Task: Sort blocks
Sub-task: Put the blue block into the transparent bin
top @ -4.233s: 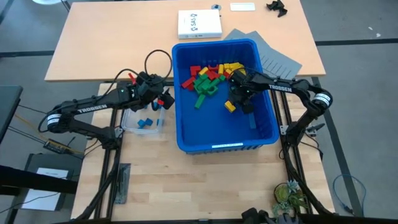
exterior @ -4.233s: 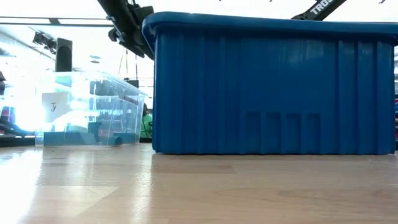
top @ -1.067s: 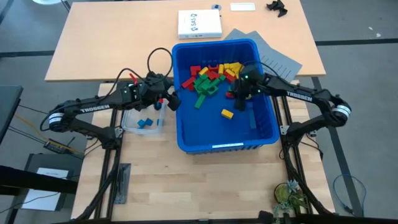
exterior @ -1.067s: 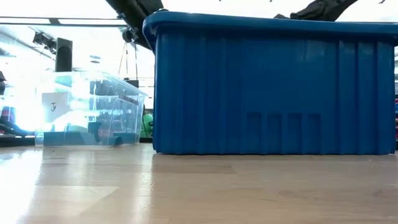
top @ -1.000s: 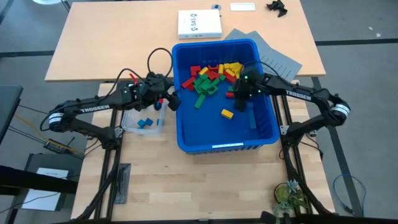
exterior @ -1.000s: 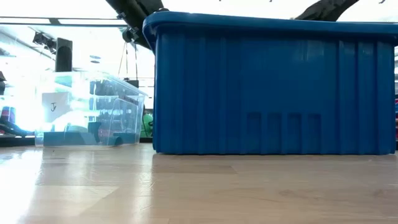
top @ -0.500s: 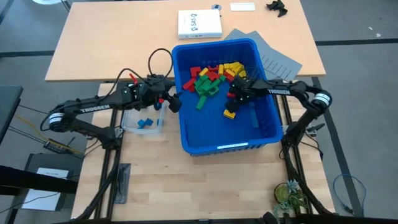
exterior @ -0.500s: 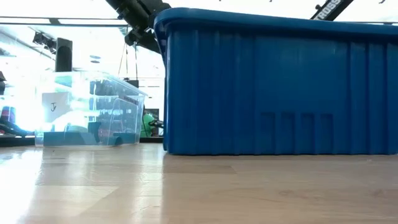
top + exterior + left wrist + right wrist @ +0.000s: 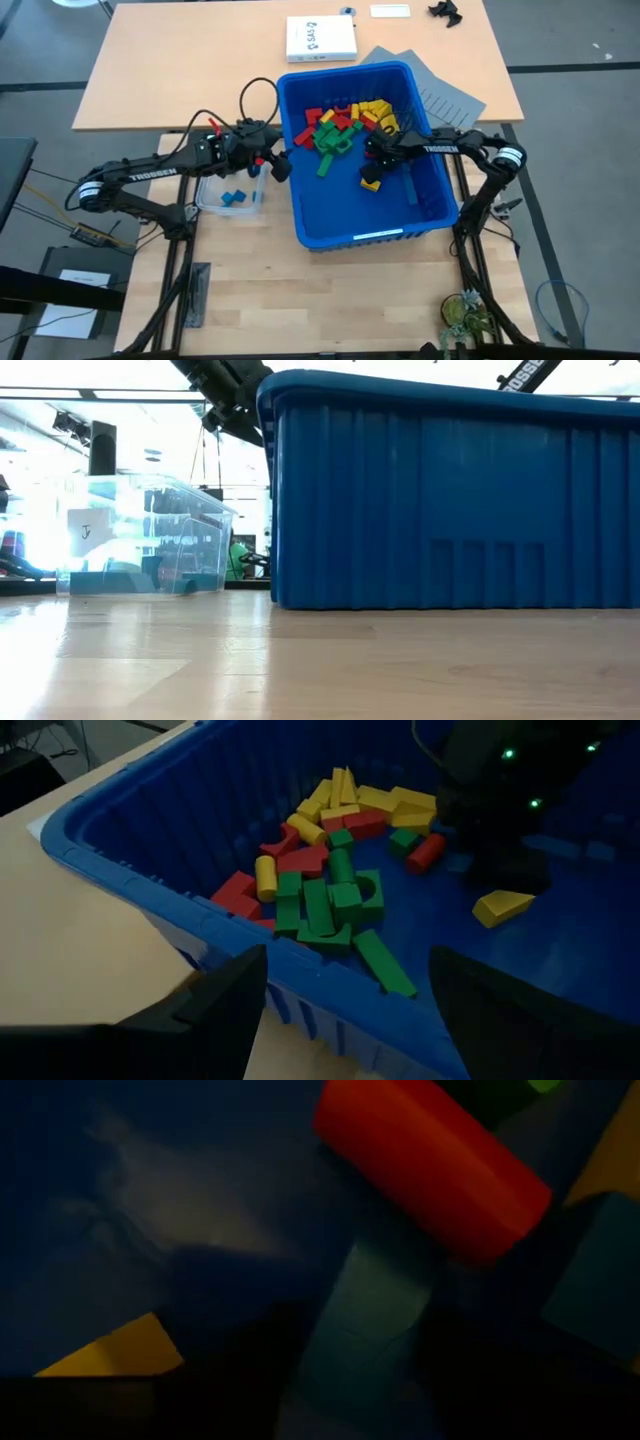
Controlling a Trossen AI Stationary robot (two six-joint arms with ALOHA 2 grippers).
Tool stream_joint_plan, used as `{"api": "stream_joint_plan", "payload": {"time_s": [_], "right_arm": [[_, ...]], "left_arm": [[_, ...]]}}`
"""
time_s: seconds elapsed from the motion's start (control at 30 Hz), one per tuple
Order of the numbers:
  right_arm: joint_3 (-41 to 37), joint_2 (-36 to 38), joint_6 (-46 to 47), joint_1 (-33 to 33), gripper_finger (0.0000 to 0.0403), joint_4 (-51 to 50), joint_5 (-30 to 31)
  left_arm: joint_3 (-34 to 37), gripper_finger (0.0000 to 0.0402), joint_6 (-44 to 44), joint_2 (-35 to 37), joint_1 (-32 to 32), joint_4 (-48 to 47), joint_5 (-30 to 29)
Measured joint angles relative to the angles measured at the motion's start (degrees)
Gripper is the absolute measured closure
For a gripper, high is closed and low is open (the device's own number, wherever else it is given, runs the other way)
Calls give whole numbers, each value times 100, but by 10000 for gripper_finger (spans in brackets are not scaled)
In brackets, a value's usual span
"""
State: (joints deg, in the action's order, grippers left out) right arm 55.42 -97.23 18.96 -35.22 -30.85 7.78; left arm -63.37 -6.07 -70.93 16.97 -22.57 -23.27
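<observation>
From above, the blocks (image 9: 338, 122) are seen heaped at the far end of the blue bin (image 9: 425, 215); the right gripper (image 9: 374, 160) is lowered among them, its spread not discernible. Through the left wrist view, the left gripper (image 9: 345, 995) is shown wide and empty at the bin's rim. Close up, a red cylinder (image 9: 430, 1165) is seen.

place: robotics lab or workshop | evidence: light wooden surface (image 9: 250, 270) on a metal frame, grey floor (image 9: 580, 150), loose cables (image 9: 255, 92), white box (image 9: 321, 38) and papers (image 9: 440, 92) | background: bright open room with equipment beyond the clear tub (image 9: 150, 540)
</observation>
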Motion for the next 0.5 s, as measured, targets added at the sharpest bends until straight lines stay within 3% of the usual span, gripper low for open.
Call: {"api": "stream_joint_plan", "payload": {"time_s": [0.17,0.5], "right_arm": [[1,9,-186,-2,277,-4,-114],[237,800,-661,63,277,-61,-589]], "left_arm": [[0,118,3,0,0,29,-1],[-2,124,6,0,0,63,-61]]}}
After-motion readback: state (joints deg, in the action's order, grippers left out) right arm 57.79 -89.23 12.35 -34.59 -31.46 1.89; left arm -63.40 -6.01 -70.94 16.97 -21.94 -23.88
